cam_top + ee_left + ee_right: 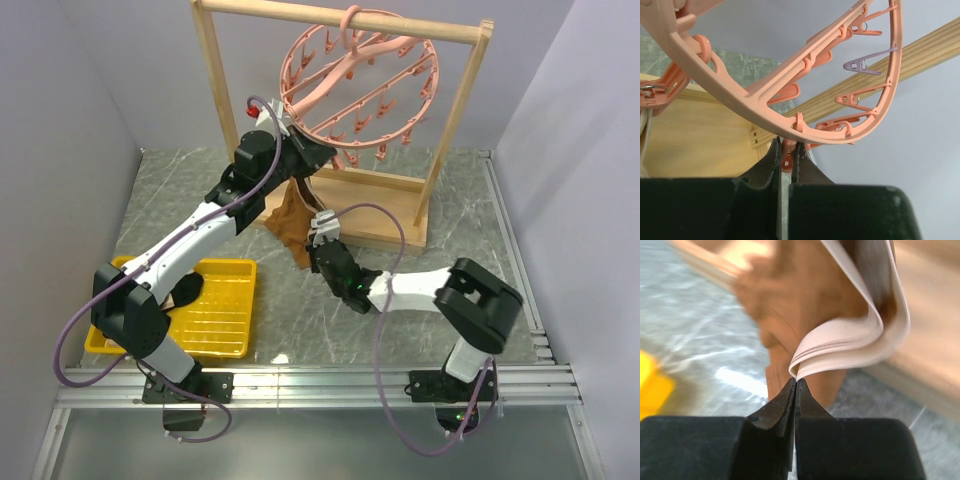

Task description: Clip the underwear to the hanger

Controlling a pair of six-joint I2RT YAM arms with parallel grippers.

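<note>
Left fingers (771, 165) pinch a hanger (725, 82) clip (786, 161); right fingers (782, 402) pinch the brown underwear (805, 305) by its pale, folded waistband (850, 340).

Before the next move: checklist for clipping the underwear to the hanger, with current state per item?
1. Left end effector on a clip under the hanger rim: ok, fingers closed on it.
2. That clip's mouth open: cannot tell, hidden by the fingers.
3. Right end effector holds the underwear: ok, but it pinches only the waistband edge.
4. Waistband at the pinched clip: not ok, no fabric shows there in the left wrist view.
5. Hanger hooked on the wooden rack: ok.
</note>
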